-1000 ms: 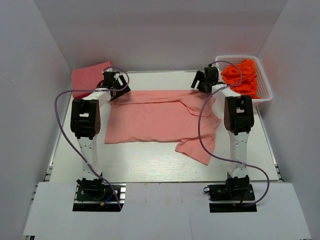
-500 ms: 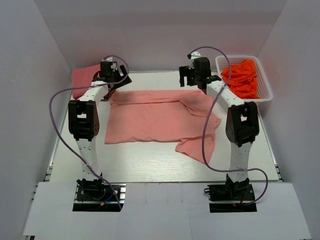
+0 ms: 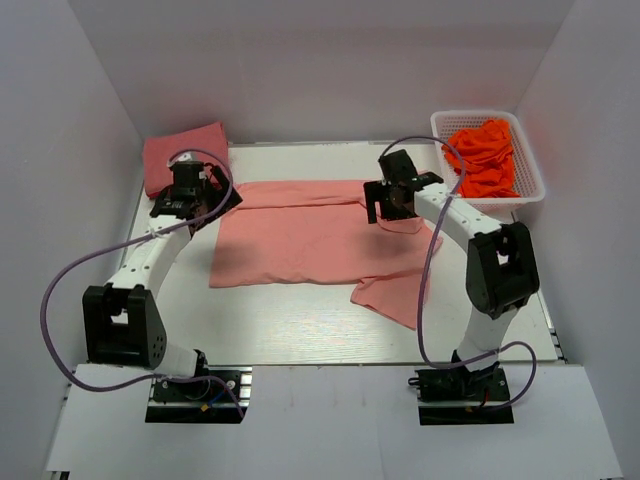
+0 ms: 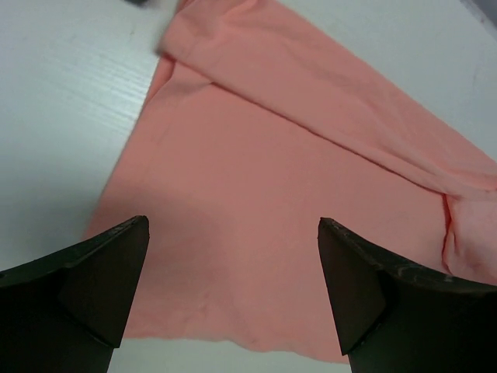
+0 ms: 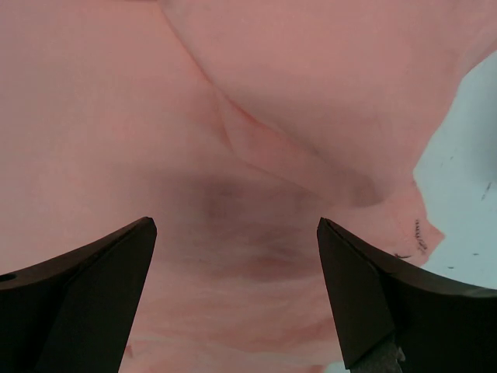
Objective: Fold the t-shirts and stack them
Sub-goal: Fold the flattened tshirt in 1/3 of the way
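While the overhead view takes in the whole white table (image 3: 280, 320), only the wrist views show the jaws up close. A salmon t-shirt (image 3: 310, 235) lies spread flat mid-table, with a strip doubled over along its far edge and one sleeve trailing off its near right corner. A second, rosier t-shirt (image 3: 180, 152) sits folded beyond the spread shirt's far left corner. A white basket (image 3: 536, 170) of bright orange clothes (image 3: 482, 150) stands past its far right side.

From above, the left gripper (image 3: 205, 195) sits at the spread shirt's far left corner and the right gripper (image 3: 385, 200) over its far right part, but neither opening can be judged there.

The left wrist view shows the left gripper (image 4: 233, 287) wide open and holding nothing. Its dark fingers (image 4: 101, 280) hang above the shirt (image 4: 295, 194), with bare table (image 4: 70, 93) beside the cloth's left edge.

The right wrist view shows the right gripper (image 5: 233, 295) equally spread and empty, close over wrinkled fabric (image 5: 155, 116) with a diagonal crease. A sliver of table (image 5: 466, 171) and small dark marks (image 5: 415, 233) at the cloth's edge show only here.
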You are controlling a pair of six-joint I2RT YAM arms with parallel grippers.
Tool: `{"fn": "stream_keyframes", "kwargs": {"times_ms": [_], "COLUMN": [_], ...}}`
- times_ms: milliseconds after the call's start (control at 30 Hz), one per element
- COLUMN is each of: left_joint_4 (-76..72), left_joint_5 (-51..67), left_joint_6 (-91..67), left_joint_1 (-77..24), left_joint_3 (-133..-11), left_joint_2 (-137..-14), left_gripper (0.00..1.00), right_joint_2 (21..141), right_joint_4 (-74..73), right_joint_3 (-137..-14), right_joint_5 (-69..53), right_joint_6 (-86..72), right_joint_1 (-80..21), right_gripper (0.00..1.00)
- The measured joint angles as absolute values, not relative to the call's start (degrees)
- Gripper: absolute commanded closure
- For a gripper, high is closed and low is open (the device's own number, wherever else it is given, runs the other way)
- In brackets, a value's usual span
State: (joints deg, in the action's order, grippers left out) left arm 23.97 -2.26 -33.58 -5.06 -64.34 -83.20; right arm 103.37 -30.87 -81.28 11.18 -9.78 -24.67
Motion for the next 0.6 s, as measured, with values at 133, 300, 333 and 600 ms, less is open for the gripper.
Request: {"fn": "stream_keyframes", "kwargs": {"times_ms": [133,300,333,600], "left_joint_4": [25.96,28.82,29.45,31.51], "left_joint_5": [-4.23,-4.67,-4.84,-5.39], "left_joint_6": [-37.41,-39.75,-40.01,-40.75], "left_joint_1": [-5.02,-5.02,-5.02,-5.02], "left_joint_3": [-60.75,-56.49,-55.92,-54.87], "left_joint_2": [-80.38,-78.85,-78.85,-78.85], "left_gripper": [0.01,0.01,0.01,0.01], "right_joint_2": [107.5,112.53,113.32,117.78], "right_joint_4": [-33.04,-33.01,-33.06,-32.03], "right_joint_3": [-82.61,-84.33,-84.75,-88.88], "right_joint_5": [12.29,13.37,13.43,14.66], "right_joint_6": [-12.84,-15.75,-16.1,-17.58], "right_joint_1": [-24.95,-25.17,-25.15,-25.15], "right_gripper": [0.16,0.26,0.31,0.63]}}
